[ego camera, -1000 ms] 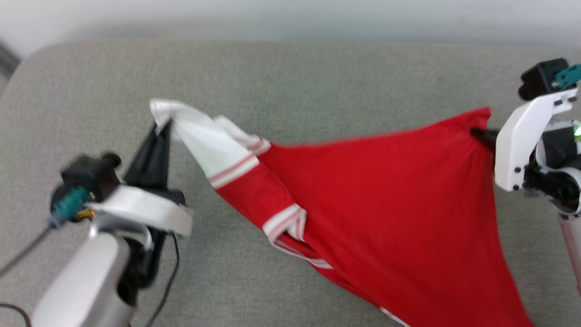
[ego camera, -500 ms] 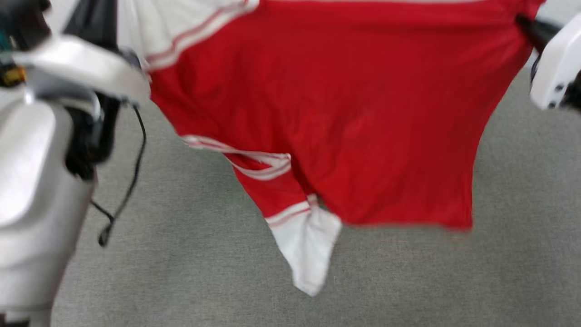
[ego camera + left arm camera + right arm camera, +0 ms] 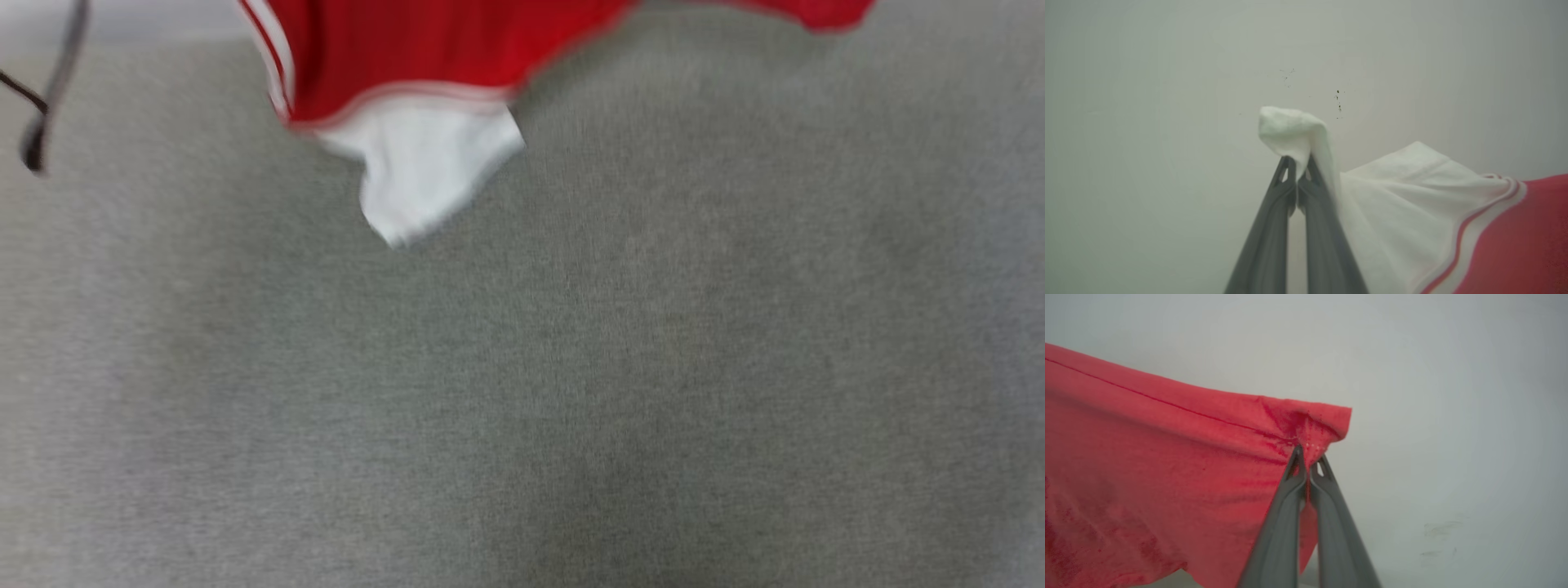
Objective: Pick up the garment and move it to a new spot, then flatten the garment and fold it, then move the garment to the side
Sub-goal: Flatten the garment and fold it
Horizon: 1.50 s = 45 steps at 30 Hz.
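The red garment (image 3: 424,45) hangs in the air at the top of the head view, a white sleeve end (image 3: 416,167) dangling below its red edge. In the left wrist view my left gripper (image 3: 1297,165) is shut on the other white sleeve end (image 3: 1290,126), and the red body (image 3: 1527,241) trails off to the right. Over in the right wrist view my right gripper (image 3: 1309,457) is shut on a red hem corner (image 3: 1306,420), with the cloth (image 3: 1147,465) stretched away to the left.
A grey fabric surface (image 3: 571,392) spreads below the hanging garment. A dark cable (image 3: 37,122) dangles at the upper left of the head view. Behind both grippers stands a pale wall (image 3: 1167,102).
The garment has risen off the grey surface and now hangs high, stretched between both grippers. Both arms have left the head view, which has shifted as well.
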### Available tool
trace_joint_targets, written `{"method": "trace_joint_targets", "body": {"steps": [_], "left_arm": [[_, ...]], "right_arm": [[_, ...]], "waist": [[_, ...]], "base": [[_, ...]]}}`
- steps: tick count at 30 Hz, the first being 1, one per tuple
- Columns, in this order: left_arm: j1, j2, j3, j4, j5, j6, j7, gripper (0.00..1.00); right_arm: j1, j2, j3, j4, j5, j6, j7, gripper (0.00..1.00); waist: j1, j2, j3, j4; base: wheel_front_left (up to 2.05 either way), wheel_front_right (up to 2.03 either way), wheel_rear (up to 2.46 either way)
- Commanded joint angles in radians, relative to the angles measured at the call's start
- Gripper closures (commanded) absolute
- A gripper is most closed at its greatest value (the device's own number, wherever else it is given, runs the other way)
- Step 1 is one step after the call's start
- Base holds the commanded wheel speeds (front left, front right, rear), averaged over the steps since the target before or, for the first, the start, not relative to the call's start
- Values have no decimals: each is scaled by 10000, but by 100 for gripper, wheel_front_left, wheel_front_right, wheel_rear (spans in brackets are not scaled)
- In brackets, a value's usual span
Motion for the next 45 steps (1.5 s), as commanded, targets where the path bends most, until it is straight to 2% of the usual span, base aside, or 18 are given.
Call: {"method": "trace_joint_targets", "body": {"steps": [1,7,12,23,33,41,45], "left_arm": [[-331,28,39,173,124,-21,-113,100],[-2131,234,63,855,507,-217,-490,100],[-2951,183,-10,1406,635,-327,-694,100],[-2570,-439,-98,3076,221,-740,-1342,100],[-452,-893,101,4347,-568,-1252,-1761,100],[2969,-1052,455,4299,-1379,-1546,-1880,100],[4981,-839,696,3791,-1536,-1477,-1896,100]], "right_arm": [[-331,27,-9,140,-56,-7,-158,100],[-1894,53,269,510,-312,-9,-1312,100],[-2843,75,634,988,-383,-9,-2040,100],[-3126,453,1912,2455,227,-9,-2893,100],[-1328,176,3116,3234,1538,-9,-3390,100],[1599,-327,3687,3342,2710,-10,-3938,100],[3245,-547,3830,3006,3126,-12,-4175,100]], "waist": [[-1,0,775,-167],[-1,0,1994,-232],[-1,0,2821,-187],[-1,0,3485,37],[-1,0,2308,319],[-1,0,606,630],[-1,0,-238,660]], "base": [[0,0,0],[0,0,0],[0,0,0],[0,0,0],[0,0,0],[0,0,0],[0,0,0]]}}
